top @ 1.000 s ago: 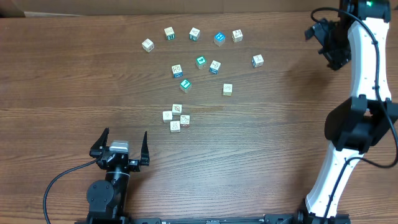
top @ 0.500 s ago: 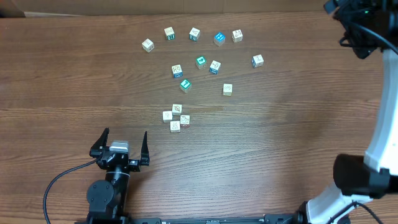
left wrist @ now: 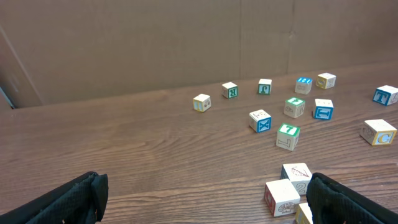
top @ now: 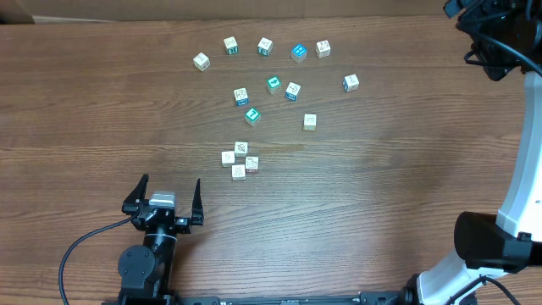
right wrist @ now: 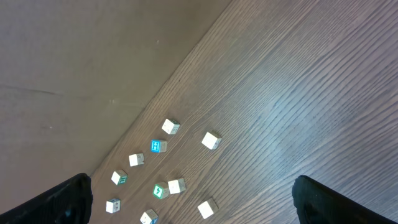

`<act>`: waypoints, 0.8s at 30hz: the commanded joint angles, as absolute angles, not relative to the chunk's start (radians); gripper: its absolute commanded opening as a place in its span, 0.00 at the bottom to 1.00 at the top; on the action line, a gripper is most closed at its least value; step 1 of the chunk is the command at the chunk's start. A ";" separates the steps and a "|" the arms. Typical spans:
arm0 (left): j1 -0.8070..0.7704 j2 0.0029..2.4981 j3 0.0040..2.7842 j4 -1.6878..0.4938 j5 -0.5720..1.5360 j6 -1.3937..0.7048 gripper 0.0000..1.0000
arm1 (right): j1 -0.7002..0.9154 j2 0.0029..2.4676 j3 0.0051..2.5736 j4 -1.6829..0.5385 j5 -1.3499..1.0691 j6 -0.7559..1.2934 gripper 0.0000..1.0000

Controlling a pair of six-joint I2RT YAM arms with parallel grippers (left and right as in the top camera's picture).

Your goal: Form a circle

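Left claw (top: 169,183) and right claw (right wrist: 193,194) are gaping open; overhead is showing the circle (top: 240,160) mid-frame, right wrist only scattered cubes (right wrist: 158,146).

One looks straight down; left wrist sits low, right wrist high; all see the loose cubes (top: 292,91)

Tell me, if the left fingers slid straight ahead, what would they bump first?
Probably the lone pale cube at the scatter's left end; the table before it looks bare, though depth is unclear.
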State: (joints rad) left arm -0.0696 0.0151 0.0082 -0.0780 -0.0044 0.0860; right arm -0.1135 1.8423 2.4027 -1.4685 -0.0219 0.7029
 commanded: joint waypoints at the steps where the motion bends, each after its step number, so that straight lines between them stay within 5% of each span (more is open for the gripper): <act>1: -0.064 0.004 0.005 -0.077 -0.007 0.112 1.00 | -0.117 1.848 2.391 -1.468 -0.020 0.699 1.00; 24: -0.064 0.004 0.005 -0.077 -0.007 0.112 1.00 | -0.086 1.848 2.239 -1.467 -0.020 0.699 1.00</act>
State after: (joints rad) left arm -0.0696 0.0151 0.0082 -0.0780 -0.0044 0.0864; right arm -0.1062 1.8454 2.2475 -1.4704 -0.0216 0.7025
